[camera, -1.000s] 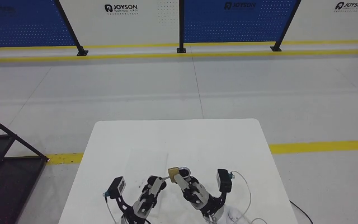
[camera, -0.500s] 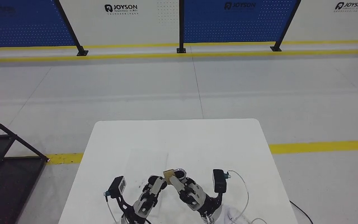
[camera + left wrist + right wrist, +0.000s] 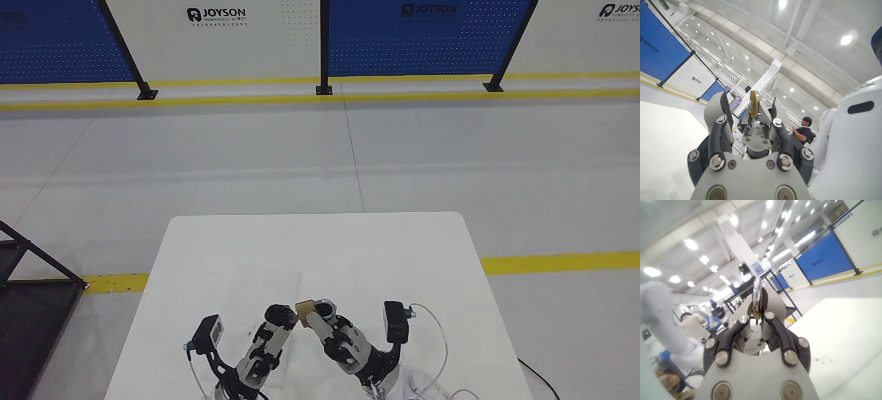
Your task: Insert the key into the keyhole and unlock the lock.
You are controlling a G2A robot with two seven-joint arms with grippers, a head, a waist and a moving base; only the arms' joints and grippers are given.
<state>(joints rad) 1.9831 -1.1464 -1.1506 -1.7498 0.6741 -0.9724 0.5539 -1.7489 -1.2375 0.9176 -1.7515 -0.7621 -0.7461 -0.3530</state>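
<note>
Right end effector (image 3: 760,299) is gripping the lock (image 3: 756,306) between narrowly closed fingers, holding it up off the tabletop (image 3: 300,250) near the near edge, about mid-width. Seen from its own wrist, the lock is showing edge-on: the brass body (image 3: 757,313) is sitting down between the fingers and the chrome shackle (image 3: 756,289) is sticking out past the fingertips. From above, the lock's long axis is running roughly left to right, with the brass end pointing left toward the other arm and the shackle pointing right and slightly far. Left end effector (image 3: 749,98) is hanging just beside it on the left, fingers (image 3: 725,106) spread wide, with no contact showing. Looking through that gap, the brass edge is lining up between the two open fingers.
</note>
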